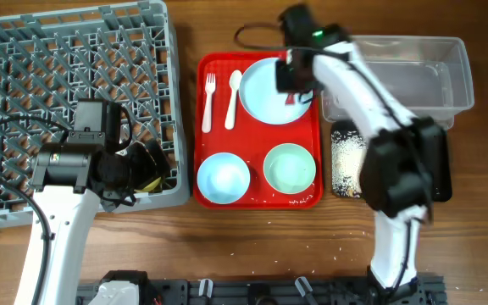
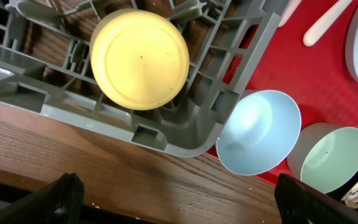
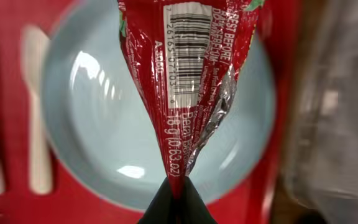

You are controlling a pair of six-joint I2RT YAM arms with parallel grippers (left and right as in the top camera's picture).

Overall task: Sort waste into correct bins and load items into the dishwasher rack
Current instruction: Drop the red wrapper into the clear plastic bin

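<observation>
Now waste-sorting: the right tool (image 3: 176,200) pinches the red wrapper (image 3: 185,74) above the plate (image 3: 98,130); next, likely swing toward three o'clock and release over the clear tub (image 1: 413,72). Left tool (image 2: 185,202) hangs spread.

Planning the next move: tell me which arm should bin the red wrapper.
Right. The right gripper is shut on the wrapper, holding it above the plate, next to the clear tub. The left gripper is open over the rack corner, above the yellow cup, left of the red tray.
</observation>
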